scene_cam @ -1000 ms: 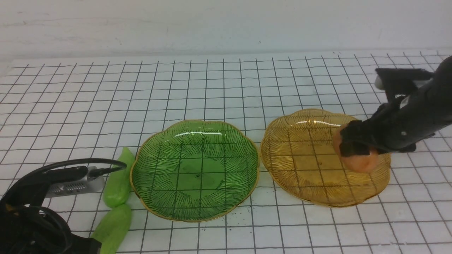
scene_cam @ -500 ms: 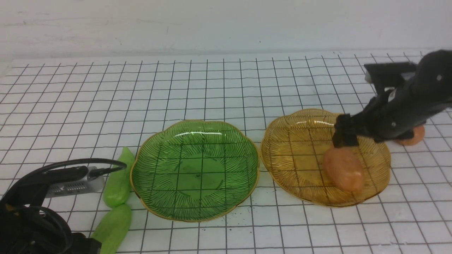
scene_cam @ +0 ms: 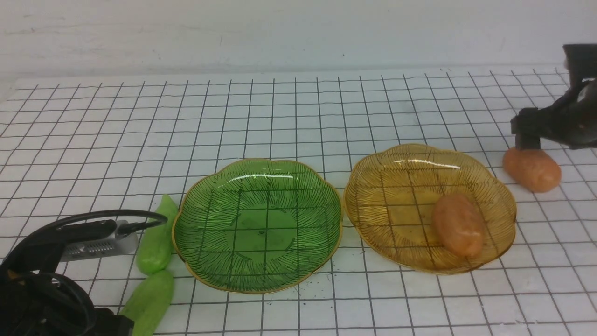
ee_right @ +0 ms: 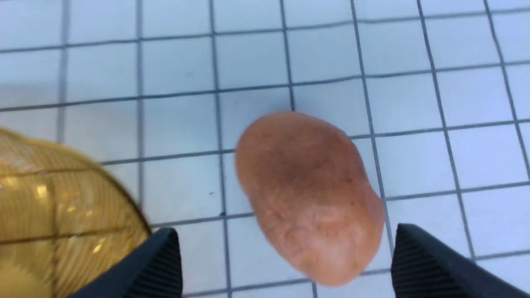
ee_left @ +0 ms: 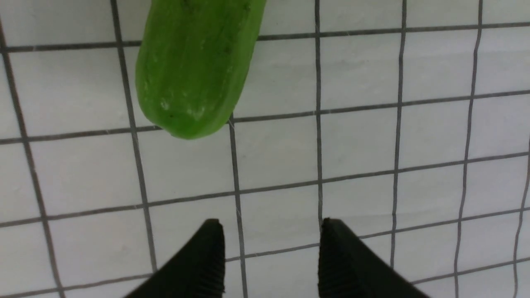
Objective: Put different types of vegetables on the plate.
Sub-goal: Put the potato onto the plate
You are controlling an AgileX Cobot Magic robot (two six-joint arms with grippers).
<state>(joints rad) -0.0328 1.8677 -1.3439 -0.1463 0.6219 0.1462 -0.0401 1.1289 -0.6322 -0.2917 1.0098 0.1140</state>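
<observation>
The right tool stood wide open above a potato that lay on the worktop near its right edge, just off the amber plate. In the right wrist view its two jaws sat either side of that potato without closing on it, so nothing was gripped. The left tool was part-open and empty, its jaws a gap apart over bare worktop, with the blunt end of a cucumber ahead of them and clear of both; which cucumber could not be told from that view.

As for progress, one potato already rested inside the amber plate, toward its right near rim. The green plate, toward the worktop's near edge, held nothing. Both cucumbers were off the plates near the worktop's near left corner: one just beside the green plate's left rim, the other closer to the near edge. By that layout the task looked under way, with a single vegetable plated and three left out

The right arm reached in from the right edge, tool pointed down at the loose potato. The left arm sat low at the near left corner, close to the cucumbers
</observation>
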